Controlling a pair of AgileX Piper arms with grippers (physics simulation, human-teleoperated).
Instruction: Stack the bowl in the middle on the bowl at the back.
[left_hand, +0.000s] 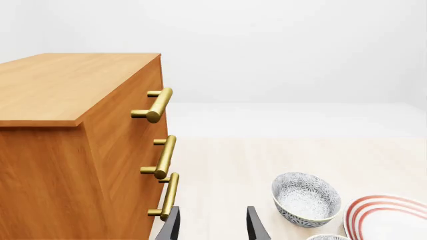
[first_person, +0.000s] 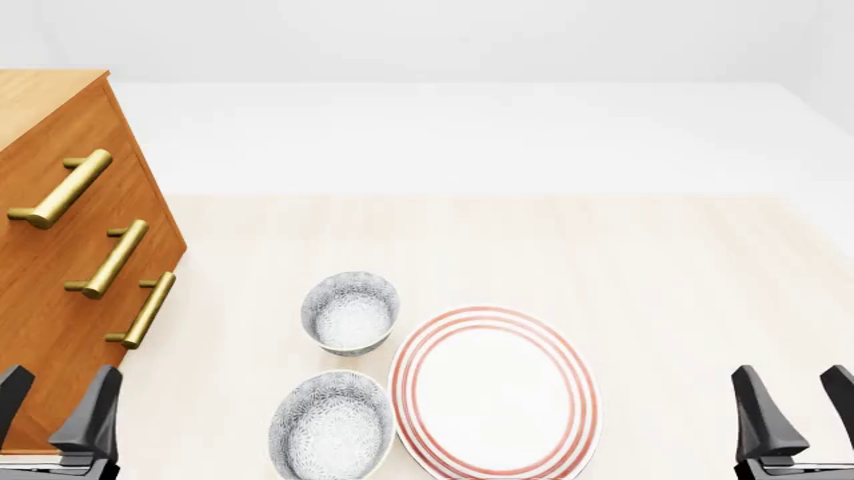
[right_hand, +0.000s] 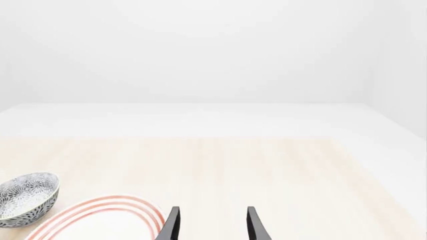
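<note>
Counter (first_person: 667, 260): pale wood-grain surface carrying everything; white floor and walls beyond its far edge.
Cabinet (first_person: 54, 300): orange-brown wooden chest at the counter's left side, with three brass bar handles (first_person: 107, 260) on the face turned toward the dishes. The left wrist view shows its flat top and all three handles close up; the right wrist view does not show it.
Plate (first_person: 494, 392): large flat white plate with red rings round the rim, at the counter's near edge, just right of the two bowls.
Bowl in the middle (first_person: 332, 426): speckled grey-black on white, upright, at the near edge, its rim just beside the plate's left rim. In the left wrist view only a sliver of its rim (left_hand: 328, 237) shows.
Bowl at the back (first_person: 351, 312): identical speckled bowl, upright, directly behind its twin and apart from it, near the plate's far-left rim. Seen whole in the left wrist view (left_hand: 306, 199), partly in the right wrist view (right_hand: 27, 199).
Left jaws (first_person: 54, 405): dark fingers parted, nothing between them, low at the near left, in front of the cabinet.
Right jaws (first_person: 794, 405): parted likewise, empty, at the near right, well apart from the plate.
Writing: no brand, label or lettering readable on any item.
</note>
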